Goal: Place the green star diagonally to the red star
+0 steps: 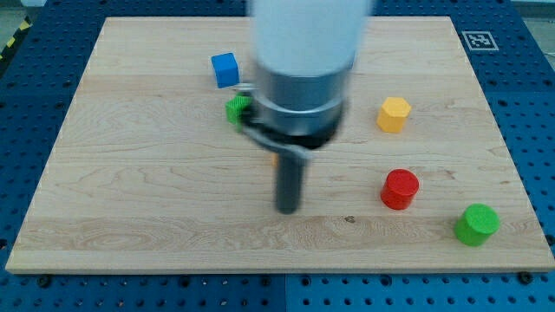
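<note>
You'll see the green star (237, 108) up-left of my tip (287, 210), partly hidden behind the arm; there's no pincer, only a bare rod touching nothing.

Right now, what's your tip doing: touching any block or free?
My tip: no gripper, just the rod; it holds nothing and touches no block, below the partly hidden green block and to the view's left of the red cylinder.

Block colours on the pale wood-grain counter (130, 199).
Blue cube (225, 69); green star (238, 108); yellow hexagon (394, 114); red cylinder (400, 189); green cylinder (476, 224).
</note>
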